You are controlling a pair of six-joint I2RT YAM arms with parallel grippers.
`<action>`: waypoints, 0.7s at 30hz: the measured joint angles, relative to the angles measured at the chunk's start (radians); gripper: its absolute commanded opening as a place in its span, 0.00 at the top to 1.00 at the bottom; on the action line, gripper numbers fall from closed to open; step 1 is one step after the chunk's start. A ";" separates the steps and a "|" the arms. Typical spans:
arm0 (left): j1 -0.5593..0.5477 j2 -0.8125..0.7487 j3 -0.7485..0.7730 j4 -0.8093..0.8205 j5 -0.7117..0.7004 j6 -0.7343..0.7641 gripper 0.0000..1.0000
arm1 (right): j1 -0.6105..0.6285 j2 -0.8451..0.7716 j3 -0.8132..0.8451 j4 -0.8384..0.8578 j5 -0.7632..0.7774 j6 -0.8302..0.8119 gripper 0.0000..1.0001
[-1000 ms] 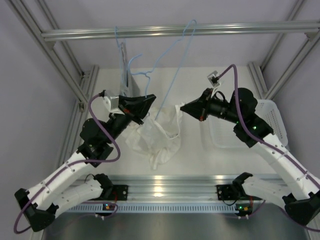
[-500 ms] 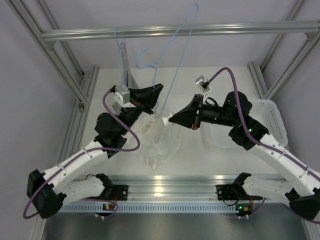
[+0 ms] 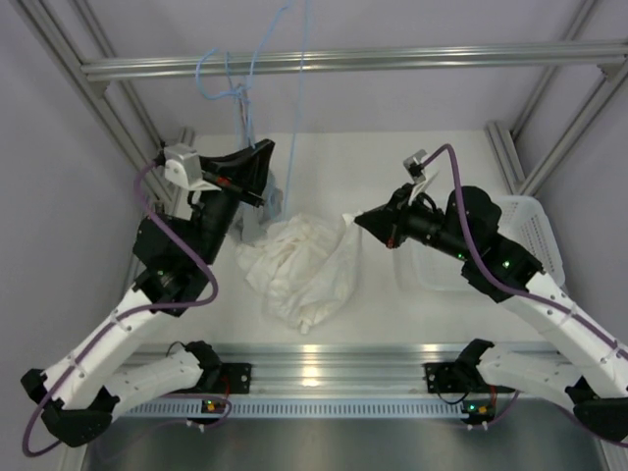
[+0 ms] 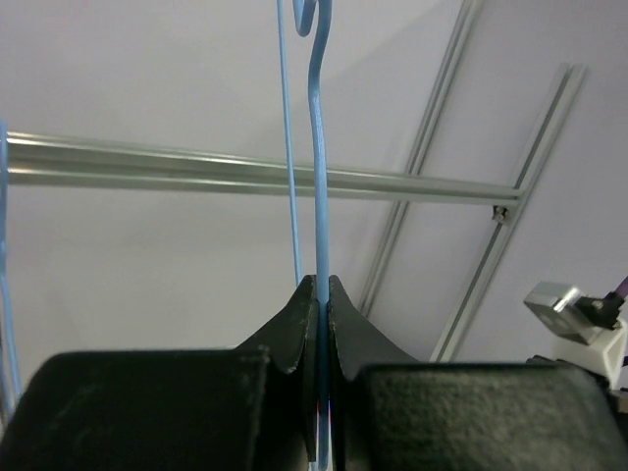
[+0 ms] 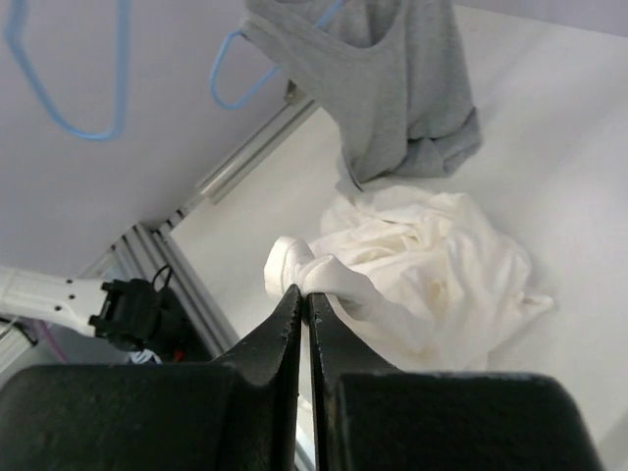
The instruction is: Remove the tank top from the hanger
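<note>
Over table [image 3: 422, 162] | left gripper [image 4: 321, 287] clamped on hanger [image 4: 318, 177] | right gripper [image 5: 302, 297] pinching tank top [image 5: 432, 255]

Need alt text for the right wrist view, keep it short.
The right gripper, fingers closed, pinches a fold of the white tank top, which lies crumpled on the white table. Behind the pile hangs a grey garment, in front of the pale back wall.
</note>
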 measured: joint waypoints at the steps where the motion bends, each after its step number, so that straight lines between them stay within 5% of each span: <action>1: 0.000 -0.005 0.049 -0.054 -0.008 -0.003 1.00 | 0.000 -0.003 0.001 -0.009 0.019 -0.009 1.00; 10: 0.000 0.001 0.325 -0.595 0.021 -0.117 1.00 | -0.003 -0.009 0.032 -0.108 0.188 -0.077 1.00; 17: 0.000 -0.010 0.366 -0.992 0.006 -0.185 1.00 | -0.018 0.037 0.004 -0.114 0.281 -0.091 1.00; 21: 0.000 -0.014 0.388 -1.080 -0.021 -0.194 1.00 | -0.019 0.151 -0.039 -0.105 0.288 -0.088 0.77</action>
